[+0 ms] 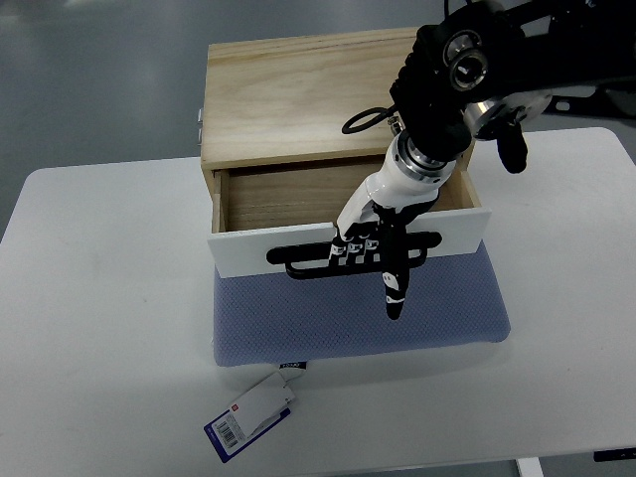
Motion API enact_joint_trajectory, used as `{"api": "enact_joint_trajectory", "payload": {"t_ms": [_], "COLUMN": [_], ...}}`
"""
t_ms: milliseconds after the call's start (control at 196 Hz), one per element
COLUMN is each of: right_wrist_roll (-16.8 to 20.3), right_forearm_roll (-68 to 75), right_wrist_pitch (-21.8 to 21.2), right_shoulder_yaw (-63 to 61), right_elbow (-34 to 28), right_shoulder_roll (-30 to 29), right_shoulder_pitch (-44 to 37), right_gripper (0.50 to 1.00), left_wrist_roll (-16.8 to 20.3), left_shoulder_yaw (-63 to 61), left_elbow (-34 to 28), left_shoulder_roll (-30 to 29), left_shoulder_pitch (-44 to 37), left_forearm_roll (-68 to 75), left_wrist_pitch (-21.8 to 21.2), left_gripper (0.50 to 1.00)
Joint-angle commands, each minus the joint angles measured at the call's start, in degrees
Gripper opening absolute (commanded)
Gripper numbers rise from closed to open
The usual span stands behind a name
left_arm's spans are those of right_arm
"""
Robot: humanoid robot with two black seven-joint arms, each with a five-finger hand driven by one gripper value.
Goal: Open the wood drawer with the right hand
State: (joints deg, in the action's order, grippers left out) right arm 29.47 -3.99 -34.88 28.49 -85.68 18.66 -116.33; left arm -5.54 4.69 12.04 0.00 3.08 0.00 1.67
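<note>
A light wooden box stands at the back of the white table. Its drawer is pulled out toward me, showing an empty wooden inside. The drawer has a white front panel with a black bar handle. My right hand comes in from the upper right and its fingers are curled over the handle, with one finger pointing down past the panel. The left hand is out of view.
A blue-grey mesh mat lies under the drawer front on the table. A white and blue tag is attached at the mat's front left corner. The table's near edge runs along the bottom of the view.
</note>
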Motion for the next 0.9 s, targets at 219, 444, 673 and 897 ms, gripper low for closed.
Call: {"api": "enact_joint_trajectory", "payload": {"t_ms": [219, 444, 673, 897], "right_wrist_roll": [-0.56, -0.65, -0.65, -0.65], "right_forearm_roll": [-0.05, -0.14, -0.14, -0.14], "right_wrist_pitch": [-0.12, -0.12, -0.12, -0.12], "right_shoulder_yaw": [-0.01, -0.01, -0.02, -0.63], "right_elbow": [-0.45, -0.45, -0.45, -0.45], "right_shoulder_roll": [0.5, 1.38, 1.82, 2.96], "right_shoulder_pitch": [-0.12, -0.21, -1.35, -2.93], "right_gripper": [0.944, 0.944, 0.944, 0.944], "left_wrist_roll": [0.0, 0.0, 0.0, 0.0], "left_shoulder_yaw": [0.06, 0.06, 0.06, 0.06], "left_elbow": [-0.17, -0.17, -0.17, -0.17], "left_shoulder_roll": [0.0, 0.0, 0.0, 0.0], "left_shoulder_pitch": [0.0, 0.0, 0.0, 0.0], "left_forearm_roll": [0.0, 0.0, 0.0, 0.0], "left_wrist_pitch": [0.0, 0.0, 0.0, 0.0], "left_gripper": [1.0, 1.0, 1.0, 1.0]}}
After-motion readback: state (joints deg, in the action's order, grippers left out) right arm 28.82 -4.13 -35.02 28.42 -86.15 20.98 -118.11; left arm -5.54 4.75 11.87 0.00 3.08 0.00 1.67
